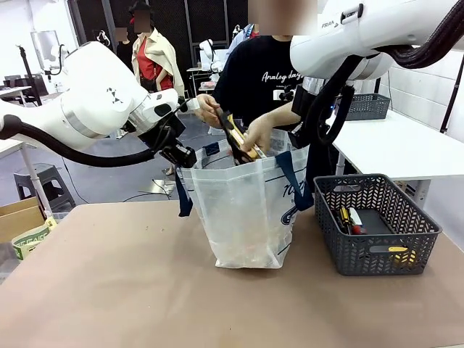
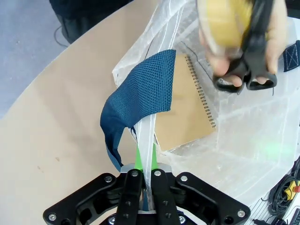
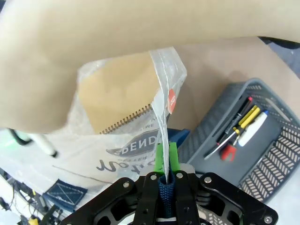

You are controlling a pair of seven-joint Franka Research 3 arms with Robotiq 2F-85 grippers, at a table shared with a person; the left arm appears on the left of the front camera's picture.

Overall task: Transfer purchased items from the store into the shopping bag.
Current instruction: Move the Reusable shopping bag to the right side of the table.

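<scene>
A light brown tabletop [image 1: 109, 290] takes the near part of the scene. At the far left, lower than its edge, stands a cardboard box [image 1: 16, 216], and behind it a grey step stool [image 1: 45, 181]. At the far right, a white table [image 1: 406, 148] carries a small grey lattice basket [image 1: 368, 106].

Blurred hand [image 2: 220, 58] and yellow disc [image 2: 226, 19], partly beyond the top edge

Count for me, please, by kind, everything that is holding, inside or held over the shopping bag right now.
Grippers shut on the shopping bag: 2 (left gripper, right gripper)
Brown spiral notebook inside it: 1
Black scissors in the person's hand over it: 1
Yellow round item in that hand: 1
Total: 5
</scene>
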